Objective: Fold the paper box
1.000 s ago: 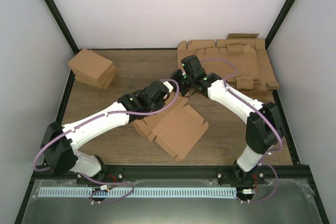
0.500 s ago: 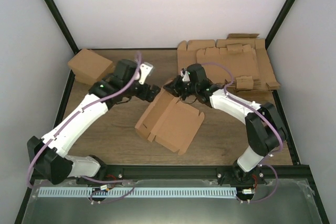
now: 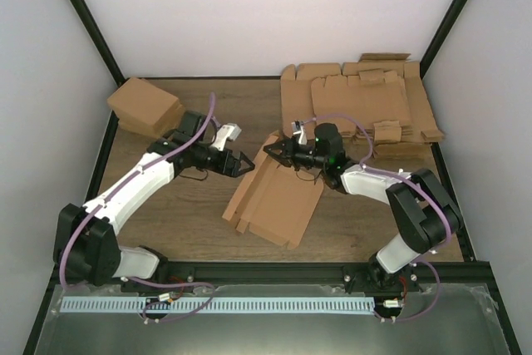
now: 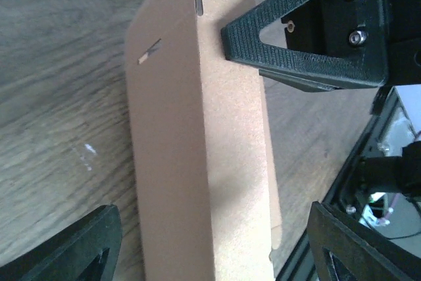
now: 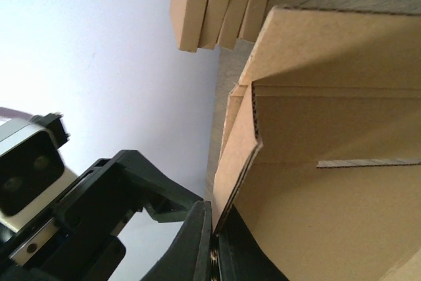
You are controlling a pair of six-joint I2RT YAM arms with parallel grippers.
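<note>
Wooden table (image 3: 183, 214), seen from above. The paper box (image 3: 283, 201) lies near its centre between my two arms, with its left panel tilted up off the wood. My right gripper (image 3: 270, 150) pinches the flap at the box's far corner, fingers pressed together on the cardboard. My left gripper (image 3: 247, 164) hovers just beside the raised panel, fingers spread wide, holding nothing.
</note>
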